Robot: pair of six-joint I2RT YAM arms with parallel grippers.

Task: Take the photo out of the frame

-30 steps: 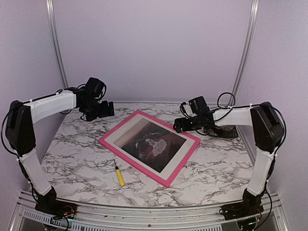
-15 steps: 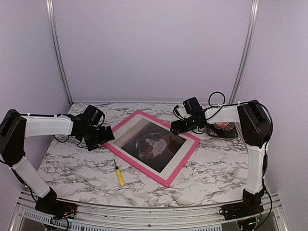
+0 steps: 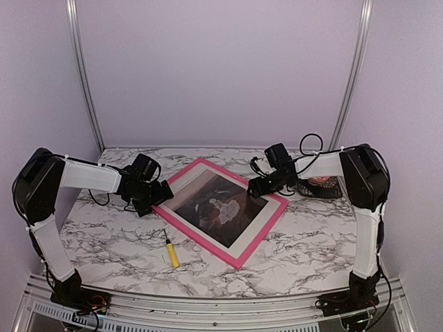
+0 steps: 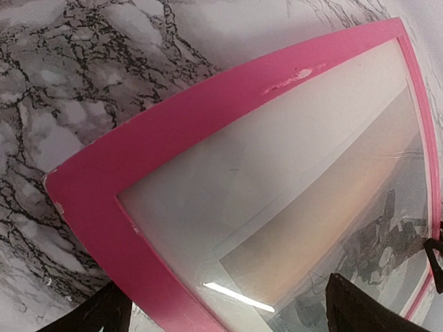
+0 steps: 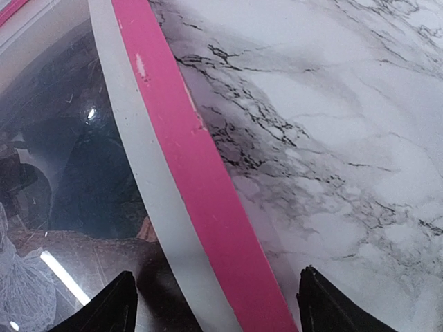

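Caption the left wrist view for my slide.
Open left pincer straddling an edge of the pink frame on the marble table.

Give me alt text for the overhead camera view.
A pink frame holding a dark photo lies on a marble table, the left hand at its left corner, the right hand at its far right edge. A yellow tool lies nearby.

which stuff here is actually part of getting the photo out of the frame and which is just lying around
Part of the job:
- frame
- photo, inside the frame
- left gripper and right gripper, at opposite frame edges

Just lying about:
- yellow screwdriver
- dark object by the right arm
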